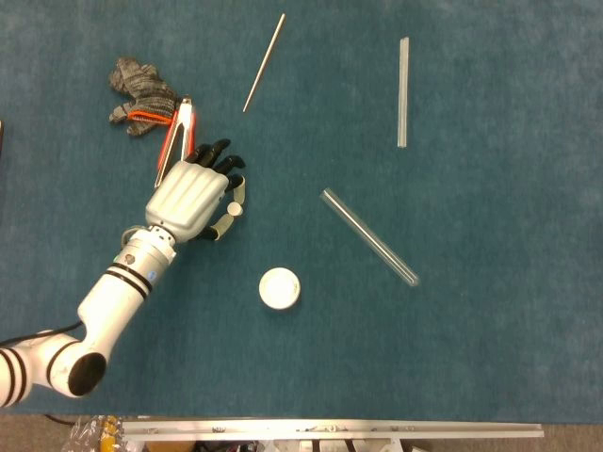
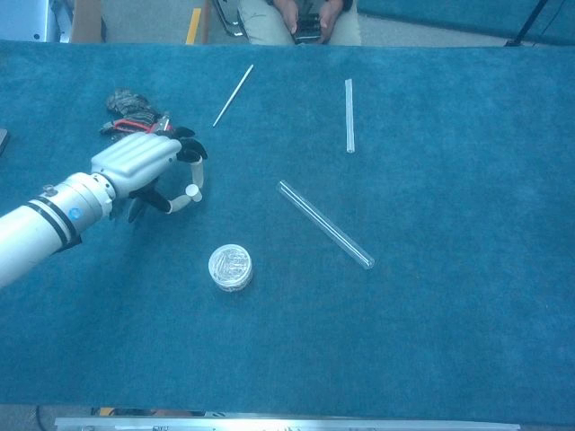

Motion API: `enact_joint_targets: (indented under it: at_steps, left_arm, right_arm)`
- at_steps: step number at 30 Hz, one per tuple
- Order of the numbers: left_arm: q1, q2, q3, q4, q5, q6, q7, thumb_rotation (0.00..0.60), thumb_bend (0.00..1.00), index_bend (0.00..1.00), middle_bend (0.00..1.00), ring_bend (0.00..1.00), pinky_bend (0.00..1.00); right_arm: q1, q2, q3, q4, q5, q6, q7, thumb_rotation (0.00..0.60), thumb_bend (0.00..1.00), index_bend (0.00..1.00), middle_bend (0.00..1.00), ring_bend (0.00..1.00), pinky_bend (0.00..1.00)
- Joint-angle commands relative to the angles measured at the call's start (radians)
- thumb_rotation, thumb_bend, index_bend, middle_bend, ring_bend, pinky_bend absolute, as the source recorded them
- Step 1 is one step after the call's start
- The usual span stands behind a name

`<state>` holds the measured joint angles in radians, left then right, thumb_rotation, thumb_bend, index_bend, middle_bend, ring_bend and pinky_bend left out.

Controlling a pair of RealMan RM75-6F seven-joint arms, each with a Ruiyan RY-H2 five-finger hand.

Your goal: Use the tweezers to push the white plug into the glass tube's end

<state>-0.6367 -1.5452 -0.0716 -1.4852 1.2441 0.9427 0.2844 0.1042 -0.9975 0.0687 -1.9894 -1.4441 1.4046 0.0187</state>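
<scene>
My left hand (image 1: 191, 195) (image 2: 137, 162) hovers low at the left of the blue cloth, palm down. It pinches the small white plug (image 1: 231, 209) (image 2: 190, 190) between the thumb and a finger. The red and silver tweezers (image 1: 175, 139) lie on the cloth just beside its palm, partly hidden by it in the chest view. A clear glass tube (image 1: 369, 236) (image 2: 325, 224) lies diagonally mid-table, well to the right of the hand. My right hand is not in either view.
A second clear tube (image 1: 403, 92) lies at the far right and a thin rod (image 1: 264, 62) at the far middle. A grey glove (image 1: 139, 94) sits by the tweezers. A round white container (image 1: 281, 288) stands near the front. A seated person (image 2: 305, 18) is beyond the far edge.
</scene>
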Motion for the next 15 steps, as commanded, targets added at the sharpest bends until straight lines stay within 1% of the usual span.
enact_joint_targets:
  at_steps: [1, 4, 7, 10, 15]
  left_arm:
    - [0.001, 0.059, -0.005, -0.061, 0.023, 0.006, -0.027, 0.600, 0.36, 0.48, 0.21, 0.04, 0.08]
    - [0.000, 0.117, -0.004, -0.118, 0.051, 0.008, -0.048, 0.600, 0.36, 0.48, 0.22, 0.04, 0.08]
    - [-0.003, 0.161, -0.001, -0.160, 0.080, 0.012, -0.060, 0.600, 0.36, 0.48, 0.22, 0.04, 0.08]
    - [-0.005, 0.200, 0.003, -0.199, 0.111, 0.019, -0.066, 0.600, 0.36, 0.48, 0.22, 0.04, 0.08]
    - [-0.003, 0.245, 0.005, -0.240, 0.147, 0.041, -0.075, 0.600, 0.36, 0.48, 0.22, 0.04, 0.08]
  right_arm:
    - [0.012, -0.017, 0.019, -0.020, -0.007, 0.024, -0.099, 0.600, 0.27, 0.21, 0.15, 0.04, 0.22]
    - [0.030, -0.038, 0.031, -0.049, -0.017, 0.025, -0.187, 0.600, 0.25, 0.22, 0.16, 0.04, 0.22]
    - [0.055, -0.053, 0.039, -0.078, -0.003, -0.003, -0.248, 0.600, 0.24, 0.23, 0.16, 0.04, 0.22]
    - [0.091, -0.074, 0.048, -0.113, 0.035, -0.052, -0.309, 0.600, 0.21, 0.23, 0.16, 0.04, 0.22]
    - [0.150, -0.129, 0.070, -0.155, 0.134, -0.114, -0.413, 0.600, 0.16, 0.25, 0.17, 0.04, 0.22]
